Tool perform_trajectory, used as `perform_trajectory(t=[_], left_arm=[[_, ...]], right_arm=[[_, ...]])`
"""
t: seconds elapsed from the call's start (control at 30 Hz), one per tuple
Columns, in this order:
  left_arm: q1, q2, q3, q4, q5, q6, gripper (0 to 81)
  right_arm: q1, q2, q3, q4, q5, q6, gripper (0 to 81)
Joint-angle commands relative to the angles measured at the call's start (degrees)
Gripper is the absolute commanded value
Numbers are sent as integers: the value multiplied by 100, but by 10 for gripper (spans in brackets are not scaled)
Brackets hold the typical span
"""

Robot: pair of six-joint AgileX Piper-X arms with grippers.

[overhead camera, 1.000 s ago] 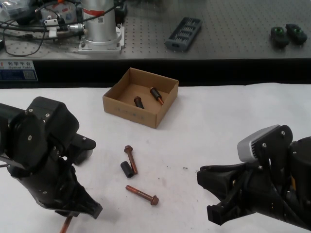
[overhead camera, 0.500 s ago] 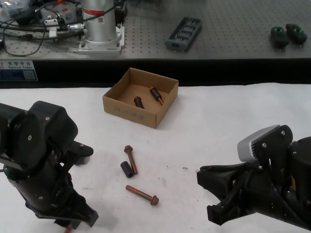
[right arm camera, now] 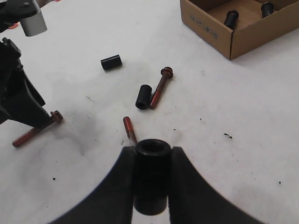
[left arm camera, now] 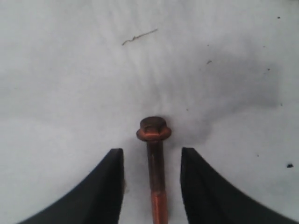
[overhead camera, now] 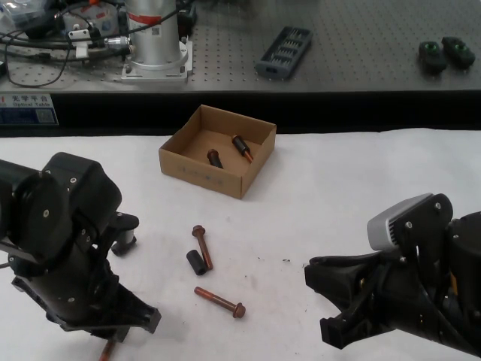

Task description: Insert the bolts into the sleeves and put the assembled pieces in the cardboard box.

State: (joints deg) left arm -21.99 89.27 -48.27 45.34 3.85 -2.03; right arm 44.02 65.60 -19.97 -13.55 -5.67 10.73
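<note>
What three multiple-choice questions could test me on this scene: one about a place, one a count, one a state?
1. How many assembled pieces lie in the cardboard box? A. None. B. Two. C. Five.
2. The right tool is: A. Open, empty. B. Shut, empty. C. Shut on a black sleeve.
3. Where is the bolt nearest the left tool? A. On the white cloth, between its fingers. B. In the box. C. In the right tool.
Answers: B, two show inside; C, the sleeve sits clamped; A, fingers flank it.
</note>
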Motion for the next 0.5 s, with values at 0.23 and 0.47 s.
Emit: perform_trajectory(t=[0.23, 0.47], left_arm=[[7, -11, 535, -754, -65, -152, 275], [7, -11, 564, -795, 69, -191, 275]], right_arm=[[14, -69, -16, -47, 2, -44, 64], [14, -69, -16, -47, 2, -44, 64]])
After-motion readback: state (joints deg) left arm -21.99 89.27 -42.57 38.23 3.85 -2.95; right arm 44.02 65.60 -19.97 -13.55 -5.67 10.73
